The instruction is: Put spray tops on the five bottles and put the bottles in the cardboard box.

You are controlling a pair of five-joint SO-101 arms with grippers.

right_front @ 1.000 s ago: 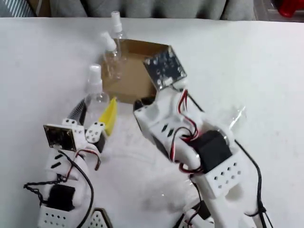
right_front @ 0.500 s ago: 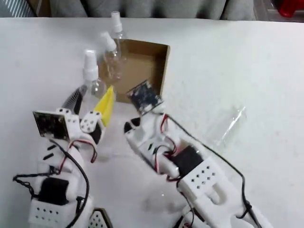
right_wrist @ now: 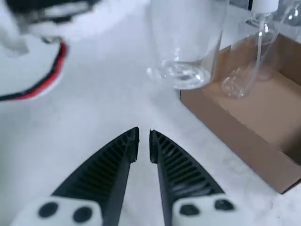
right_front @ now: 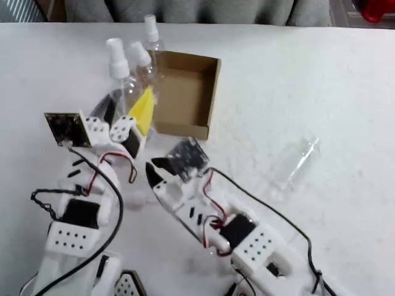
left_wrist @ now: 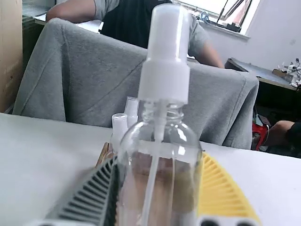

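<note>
My left gripper (right_front: 128, 102) is shut on a clear bottle (right_front: 120, 86) with a white spray top (right_front: 115, 49), held upright just left of the cardboard box (right_front: 185, 92). The left wrist view shows the bottle (left_wrist: 160, 160) between the grey finger and the yellow finger (left_wrist: 223, 197). Two more capped bottles (right_front: 143, 61) stand at the box's left side. One of these bottles (right_wrist: 244, 66) is inside the box (right_wrist: 254, 117). The held bottle's base (right_wrist: 186, 52) hangs above the table. My right gripper (right_wrist: 143, 141) is slightly open with nothing in it, low over the table near the box's front.
A clear bottle lies on its side on the white table to the right. The right arm's body (right_front: 234, 228) stretches from the near edge toward the box. A grey cloth-covered chair back (left_wrist: 94, 80) stands beyond the far edge.
My left gripper has carried the bottle up and away toward the box's left side. The right arm has pulled back from over the box toward the near edge.
</note>
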